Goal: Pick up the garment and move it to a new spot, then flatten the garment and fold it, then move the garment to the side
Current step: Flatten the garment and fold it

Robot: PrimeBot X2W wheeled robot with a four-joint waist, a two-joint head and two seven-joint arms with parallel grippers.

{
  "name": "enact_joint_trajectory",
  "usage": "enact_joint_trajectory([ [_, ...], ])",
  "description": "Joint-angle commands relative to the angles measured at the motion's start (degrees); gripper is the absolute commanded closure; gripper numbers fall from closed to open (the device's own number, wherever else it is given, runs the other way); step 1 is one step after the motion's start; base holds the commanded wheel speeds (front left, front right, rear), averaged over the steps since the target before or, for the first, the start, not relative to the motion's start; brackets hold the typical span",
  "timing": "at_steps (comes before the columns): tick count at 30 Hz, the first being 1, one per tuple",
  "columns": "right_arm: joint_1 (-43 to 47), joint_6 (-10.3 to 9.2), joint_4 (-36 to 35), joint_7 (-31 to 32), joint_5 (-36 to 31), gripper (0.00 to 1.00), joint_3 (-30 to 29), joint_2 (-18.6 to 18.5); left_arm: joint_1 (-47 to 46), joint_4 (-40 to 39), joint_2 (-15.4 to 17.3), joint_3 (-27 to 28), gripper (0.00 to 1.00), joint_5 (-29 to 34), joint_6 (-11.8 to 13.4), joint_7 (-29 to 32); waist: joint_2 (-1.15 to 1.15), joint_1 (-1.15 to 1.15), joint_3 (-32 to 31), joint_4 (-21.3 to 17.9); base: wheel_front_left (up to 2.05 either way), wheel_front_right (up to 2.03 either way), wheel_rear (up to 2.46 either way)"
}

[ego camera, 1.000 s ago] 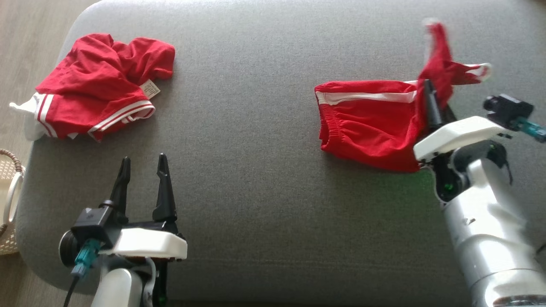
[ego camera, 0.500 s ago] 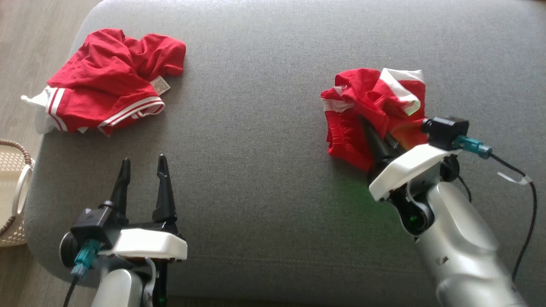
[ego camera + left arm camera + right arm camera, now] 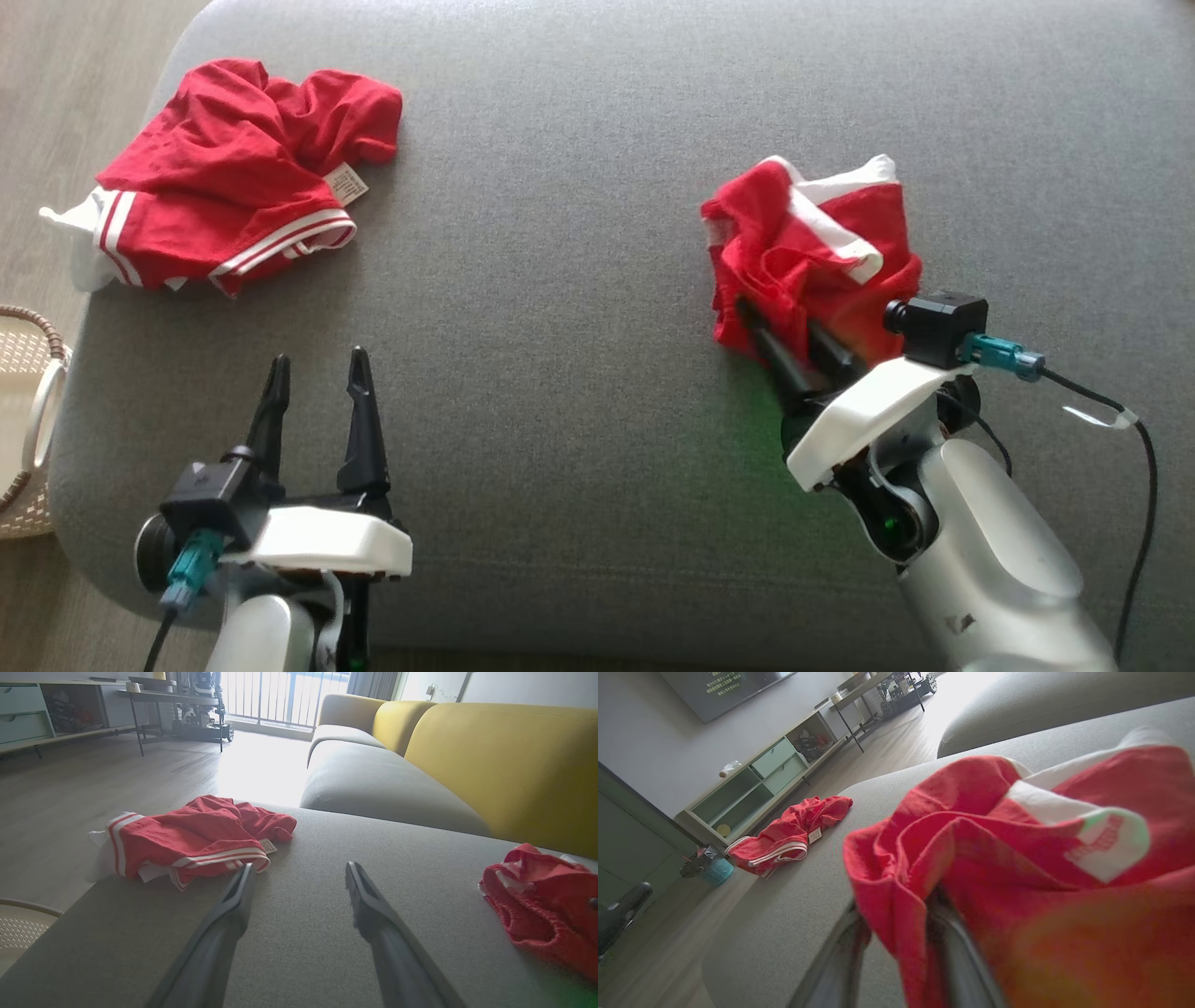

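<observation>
Matt cloth garment (image 3: 794, 271), perhaps knitted, on rough-woven grey cushion (image 3: 560, 280).

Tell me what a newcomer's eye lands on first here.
A bunched red garment on the right of the grey cushion, with the fingers of the right gripper parted around one fold. A second red garment lies crumpled at the far left, and the left gripper hovers open over bare cushion.
</observation>
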Motion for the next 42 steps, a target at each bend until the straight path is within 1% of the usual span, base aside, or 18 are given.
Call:
enact_joint_trajectory([
  [1, -0.33, 0.0, -2.52, -0.26, 0.25, 0.0, 1.32, 0.79, -1.56, -1.7, 0.47, 1.56, 0.0, -0.31, 0.35, -0.45, 0.0, 0.0, 0.05, -0.05, 0.0, 0.0, 0.0],
  [9, -0.22, 0.0, -5.49, -2.48, 1.41, 0.0, 1.88, 0.8, -1.5, -1.38, 0.47, 1.89, 0.0, -0.15, 0.25, -0.45, 0.0, 0.0, -0.63, -1.32, 0.0, 0.0, 0.0],
  [11, -0.38, 0.0, -5.95, -3.04, 0.9, 0.0, 0.76, 0.8, -1.64, -1.47, 0.47, 1.96, 0.0, -0.26, 0.19, -0.45, 0.0, 0.0, -0.98, -1.87, 0.0, 0.0, 0.0],
  [15, -1.02, 0.0, -6.52, -3.44, -1.16, 0.0, -4.34, 0.8, -1.77, -1.95, 0.47, 2.09, 0.0, -0.47, 0.34, -0.45, 0.0, 0.0, -1.86, -3.16, 0.0, 0.0, 0.0],
  [18, -1.46, 0.0, -7.88, -3.41, -4.78, 0.0, -8.97, 0.8, -2.0, -2.41, 0.47, 2.32, 0.0, -0.52, 0.45, -0.45, 0.0, 0.0, -2.29, -4.23, 0.0, 0.0, 0.0],
  [22, -0.97, 0.0, -12.34, -3.75, -12.45, 0.0, -14.67, 0.8, -2.58, -3.22, 0.47, 2.74, 0.0, -0.59, 0.68, -0.45, 0.0, 0.0, -2.27, -5.52, 0.0, 0.0, 0.0],
  [26, 1.72, 0.0, -17.43, -4.26, -15.81, 0.0, -18.56, 0.8, -2.99, -3.78, 0.47, 3.19, 0.0, -0.73, 0.63, -0.45, 0.0, 0.0, -1.93, -6.74, 0.0, 0.0, 0.0],
  [30, 5.59, 0.0, -21.53, -5.74, -19.15, 0.0, -19.04, 0.8, -3.04, -3.74, 0.47, 3.37, 0.0, -0.25, 0.2, -0.45, 0.0, 0.0, -1.43, -7.9, 0.0, 0.0, 0.0],
  [33, 8.35, 0.0, -23.0, -7.15, -21.05, 0.0, -19.26, 0.8, -2.82, -3.4, 0.47, 3.63, 0.0, 0.08, -0.07, -0.45, 0.0, 0.0, -1.25, -8.68, 0.0, 0.0, 0.0],
  [36, 10.41, 0.0, -23.11, -8.3, -20.79, 0.0, -19.96, 0.8, -2.38, -2.93, 0.47, 3.85, 0.0, 0.55, -0.3, -0.45, 0.0, 0.0, -1.29, -9.24, 0.0, 0.0, 0.0],
  [42, 12.01, 0.0, -22.59, -9.51, -20.33, 0.0, -19.33, 0.8, -1.87, -2.49, 0.47, 3.98, 0.0, 0.72, -0.36, -0.45, 0.0, 0.0, -1.42, -9.79, 0.0, 0.0, 0.0],
])
